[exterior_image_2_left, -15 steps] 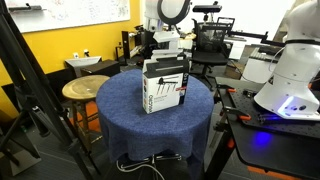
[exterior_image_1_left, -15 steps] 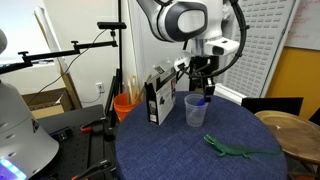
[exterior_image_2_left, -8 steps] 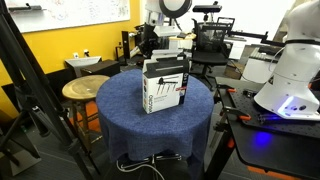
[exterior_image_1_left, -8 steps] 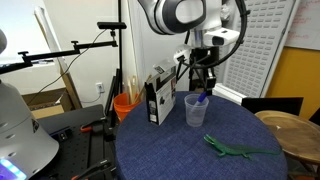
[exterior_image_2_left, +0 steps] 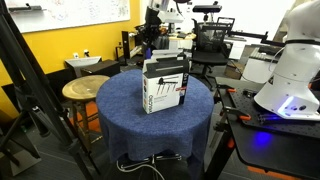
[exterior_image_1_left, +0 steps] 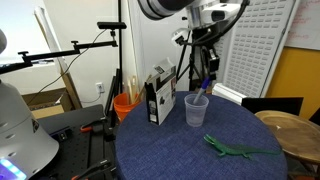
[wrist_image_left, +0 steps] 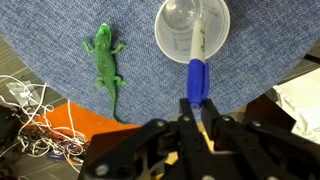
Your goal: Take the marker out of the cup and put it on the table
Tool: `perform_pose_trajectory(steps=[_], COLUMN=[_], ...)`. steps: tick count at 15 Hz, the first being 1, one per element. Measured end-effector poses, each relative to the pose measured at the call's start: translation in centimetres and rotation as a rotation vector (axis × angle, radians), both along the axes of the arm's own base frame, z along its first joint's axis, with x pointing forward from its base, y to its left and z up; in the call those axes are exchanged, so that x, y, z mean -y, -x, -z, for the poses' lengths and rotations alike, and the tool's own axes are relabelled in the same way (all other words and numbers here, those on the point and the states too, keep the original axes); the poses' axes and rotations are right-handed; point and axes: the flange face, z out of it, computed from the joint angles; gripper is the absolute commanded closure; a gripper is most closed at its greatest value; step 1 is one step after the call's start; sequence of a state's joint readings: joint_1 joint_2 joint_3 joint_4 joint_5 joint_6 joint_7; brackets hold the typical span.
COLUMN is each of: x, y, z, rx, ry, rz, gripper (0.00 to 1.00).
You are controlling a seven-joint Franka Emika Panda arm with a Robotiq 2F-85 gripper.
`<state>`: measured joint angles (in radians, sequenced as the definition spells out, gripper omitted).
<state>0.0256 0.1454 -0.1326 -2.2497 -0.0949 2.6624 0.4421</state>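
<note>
Marker point(wrist_image_left: 198, 62) pinched at its blue end in the hand point(wrist_image_left: 198, 108), hanging at a slant, its lower end at the mouth of the cup point(exterior_image_1_left: 196, 111). Lower tip about level with the rim in an exterior view, not clearly free of it.

Largest to smallest:
- worktop point(exterior_image_1_left: 170, 150): round, under dark blue speckled cloth.
- black-and-white carton point(exterior_image_1_left: 157, 97): upright, just beside the cup.
- cup: translucent, upright, near the middle of the worktop.
- green toy lizard point(exterior_image_1_left: 232, 150): flat on the cloth, apart from the cup and nearer the edge.

Step in hand, by judgement: lifting the marker out of the cup. Raise straight up along the cup's axis until well clear of the rim, and only then carry sideways; a sideways pull too soon risks tipping a probably light cup. Pick bare cloth away from carton and lizard. Bring low and near flat before letting go, as likely to roll.

Arm pose: reaches in from above, wrist pointing straight down, hand vertical over the cup, narrow and clamped on the marker.
</note>
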Motion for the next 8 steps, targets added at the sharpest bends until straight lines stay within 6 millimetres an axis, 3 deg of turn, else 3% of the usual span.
perform_pose_trajectory(steps=[8], x=[3.3], y=[1.4], z=[-5.3], rx=[0.088], ry=[0.05], rz=[0.041], gripper=[0.96])
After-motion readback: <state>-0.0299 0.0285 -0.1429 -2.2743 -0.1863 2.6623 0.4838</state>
